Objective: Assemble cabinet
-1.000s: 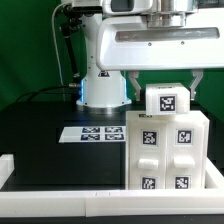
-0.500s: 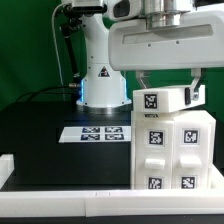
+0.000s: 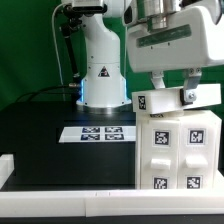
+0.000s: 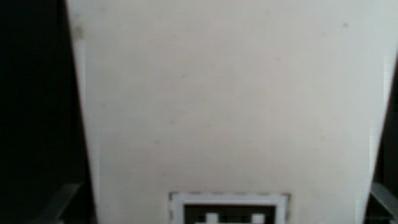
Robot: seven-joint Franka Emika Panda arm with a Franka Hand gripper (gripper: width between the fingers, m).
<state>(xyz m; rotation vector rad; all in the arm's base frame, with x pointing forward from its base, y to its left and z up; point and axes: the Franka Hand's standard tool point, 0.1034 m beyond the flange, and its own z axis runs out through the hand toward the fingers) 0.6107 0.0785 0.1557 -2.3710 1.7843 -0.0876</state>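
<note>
The cabinet is a large white box with several square black-and-white tags on its front. It stands at the exterior view's right on the black table. A small white tagged panel lies slightly tilted across its top. My gripper comes down from above and is shut on this top panel, one grey finger on each side. In the wrist view the white panel face fills the picture, with a tag at its edge between my fingers.
The marker board lies flat on the black table, to the exterior view's left of the cabinet. The white robot pedestal stands behind it. A white rail runs along the table's front edge.
My gripper and the cabinet under it have shifted toward the exterior view's right. The top panel now sits more tilted.
</note>
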